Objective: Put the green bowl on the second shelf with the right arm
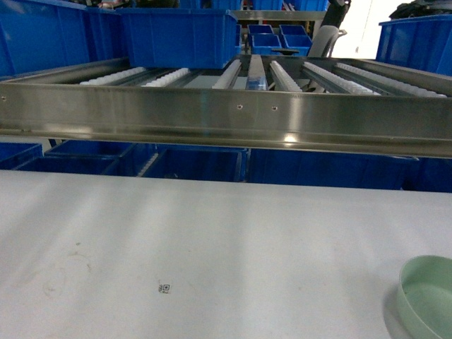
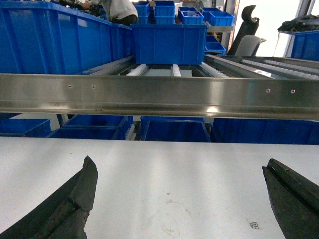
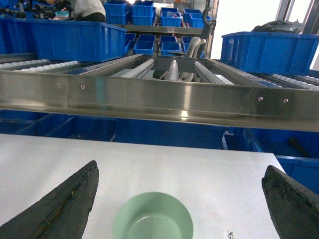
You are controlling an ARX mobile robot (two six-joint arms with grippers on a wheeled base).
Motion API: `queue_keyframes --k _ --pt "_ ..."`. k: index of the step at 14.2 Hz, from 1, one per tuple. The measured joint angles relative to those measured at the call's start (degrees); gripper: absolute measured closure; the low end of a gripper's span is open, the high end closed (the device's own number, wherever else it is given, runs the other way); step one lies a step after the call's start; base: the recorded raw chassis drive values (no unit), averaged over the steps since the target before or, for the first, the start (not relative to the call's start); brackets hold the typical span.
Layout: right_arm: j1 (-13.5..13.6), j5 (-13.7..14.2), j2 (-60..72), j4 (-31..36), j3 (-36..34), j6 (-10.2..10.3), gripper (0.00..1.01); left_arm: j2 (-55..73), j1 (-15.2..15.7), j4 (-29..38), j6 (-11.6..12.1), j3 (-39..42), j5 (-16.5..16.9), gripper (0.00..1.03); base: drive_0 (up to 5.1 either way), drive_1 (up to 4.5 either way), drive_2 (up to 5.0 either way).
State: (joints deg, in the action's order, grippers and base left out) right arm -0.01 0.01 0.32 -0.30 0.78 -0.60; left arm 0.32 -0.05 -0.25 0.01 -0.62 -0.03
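Pale green, the bowl sits upright on the white worktop, just ahead of the right tool and off-centre between its two dark fingers, which stand wide apart and do not touch it. The left tool is likewise spread wide over bare worktop. Beyond both tools runs a steel shelf rail with rollers and blue crates behind.

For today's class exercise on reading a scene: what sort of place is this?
Probably a warehouse or sorting workspace: a steel roller shelf carries blue crates, more crates are stacked behind, and a green bowl sits on the white worktable.
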Motion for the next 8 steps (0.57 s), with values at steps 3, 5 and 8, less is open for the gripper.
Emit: queue_keyframes --k 3,5,8 --pt "0.00 0.00 0.00 0.02 0.00 0.00 0.03 0.00 0.00 0.00 0.00 0.00 0.00 0.05 0.0 0.00 0.0" --pt "0.00 0.00 0.00 0.02 0.00 0.02 0.03 0.00 0.00 0.00 0.00 0.00 0.00 0.05 0.0 0.00 0.0" --pt "0.00 0.00 0.00 0.02 0.00 0.00 0.03 0.00 0.00 0.00 0.00 0.00 0.00 0.05 0.0 0.00 0.0"
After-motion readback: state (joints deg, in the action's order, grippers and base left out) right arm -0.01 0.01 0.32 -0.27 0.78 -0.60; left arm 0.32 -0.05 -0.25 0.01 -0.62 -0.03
